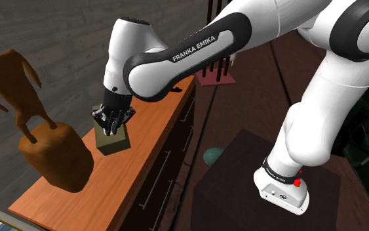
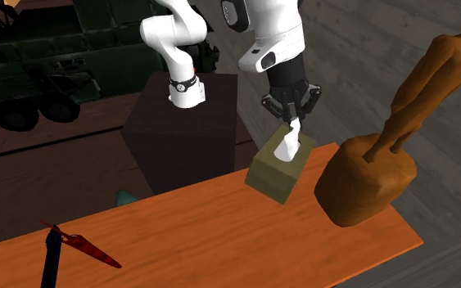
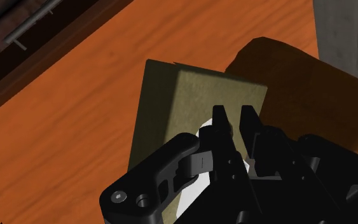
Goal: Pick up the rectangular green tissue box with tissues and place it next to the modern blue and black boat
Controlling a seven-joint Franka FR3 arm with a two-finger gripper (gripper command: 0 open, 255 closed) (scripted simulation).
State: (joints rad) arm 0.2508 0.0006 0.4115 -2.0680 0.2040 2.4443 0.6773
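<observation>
Currently: olive tissue box (image 2: 273, 176) on orange worktop (image 2: 220, 233), just beside brown statue base (image 2: 366, 180). Tool (image 2: 292, 121) directly over its white tissue (image 2: 286, 147); grip state cannot be told. Risk: pinching the tissue alone, which would likely slide out and leave the box sitting.

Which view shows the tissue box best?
The second exterior view: the tissue box shows top, white tissue and two sides. The gripper covers its top in the shoulder view, and part of it in the wrist view.
</observation>
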